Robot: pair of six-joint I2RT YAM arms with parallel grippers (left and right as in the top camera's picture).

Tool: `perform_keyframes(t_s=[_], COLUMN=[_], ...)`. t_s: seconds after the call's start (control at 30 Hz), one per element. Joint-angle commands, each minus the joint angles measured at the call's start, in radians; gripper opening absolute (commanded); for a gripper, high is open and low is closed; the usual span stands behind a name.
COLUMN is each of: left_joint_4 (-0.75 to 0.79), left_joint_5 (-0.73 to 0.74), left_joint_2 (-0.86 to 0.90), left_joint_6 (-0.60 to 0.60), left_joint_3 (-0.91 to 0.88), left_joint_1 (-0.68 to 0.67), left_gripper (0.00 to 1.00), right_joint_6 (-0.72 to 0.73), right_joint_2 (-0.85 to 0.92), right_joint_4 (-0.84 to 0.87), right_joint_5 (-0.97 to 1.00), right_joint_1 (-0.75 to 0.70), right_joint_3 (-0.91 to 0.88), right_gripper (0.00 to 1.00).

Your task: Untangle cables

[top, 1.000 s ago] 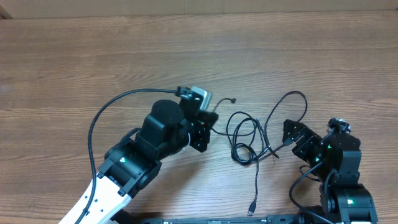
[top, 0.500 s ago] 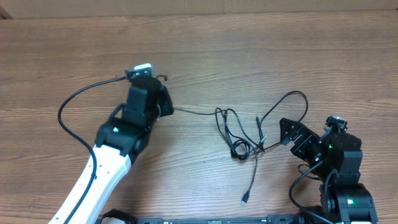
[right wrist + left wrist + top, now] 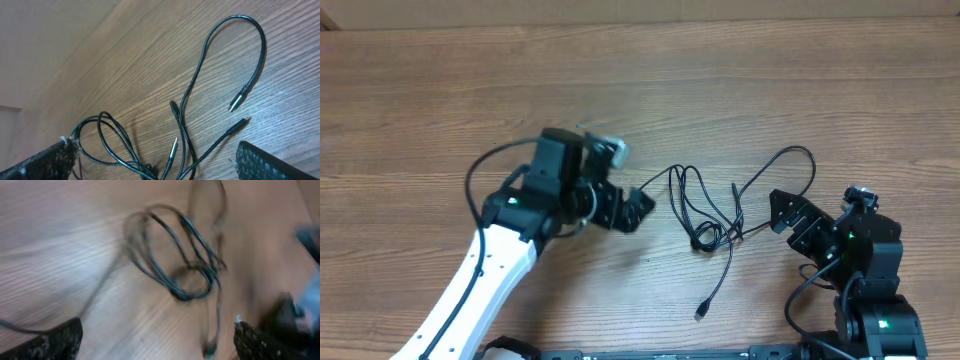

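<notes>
The thin black plug-tipped cables (image 3: 705,215) lie in a loose knot on the brown wooden worktop (image 3: 420,100), left hand (image 3: 628,207) just left of the knot and right hand (image 3: 783,217) just right of it, both wide and empty, probably flanking it to pull strands apart

table (image 3: 420,100): brown wood, visible grain, matt
cables (image 3: 703,240): black plastic sheath, slightly glossy, smooth
plug tips (image 3: 235,104): bare metal, shiny

A robotics lab bench, it seems: a wood-grain table (image 3: 740,90) (pale strip (image 3: 720,8) beyond its far edge) with two robot arms (image 3: 485,275) (image 3: 870,300) at its near edge.
</notes>
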Motion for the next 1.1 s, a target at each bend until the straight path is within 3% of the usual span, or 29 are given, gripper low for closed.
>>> perform_keyframes(t_s=[0.0,0.13,0.3,0.53,0.8,1.0,1.07], left_joint_4=[-0.058,-0.053,0.007,0.211,0.312,0.365,0.379], left_joint_5=[0.087,-0.063,-0.071,-0.131,-0.195,-0.258,-0.266], left_joint_2=[0.010,0.055,0.204,0.409,0.500,0.502,0.502], left_joint_6=[0.267,0.269,0.273,0.288,0.306,0.306,0.306], left_joint_3=[0.006,0.006,0.006,0.006,0.006,0.006,0.006], left_joint_1=[-0.108,-0.192,-0.270,-0.401,-0.446,-0.447,-0.447], left_gripper=[0.96,0.92,0.93,0.90,0.85,0.69,0.69], right_joint_6=[-0.001,-0.001,-0.001,-0.001,-0.001,-0.001,-0.001], right_joint_2=[-0.002,-0.002,-0.002,-0.002,-0.002,-0.002,-0.002], right_joint_4=[0.006,0.006,0.006,0.006,0.006,0.006,0.006], right_joint_5=[-0.007,-0.007,-0.007,-0.007,-0.006,-0.003,-0.003], right_joint_1=[-0.005,-0.005,-0.005,-0.005,-0.005,-0.005,-0.005], right_joint_3=[0.011,0.011,0.011,0.011,0.011,0.011,0.011], right_gripper=[1.00,1.00,1.00,1.00,1.00,1.00,1.00])
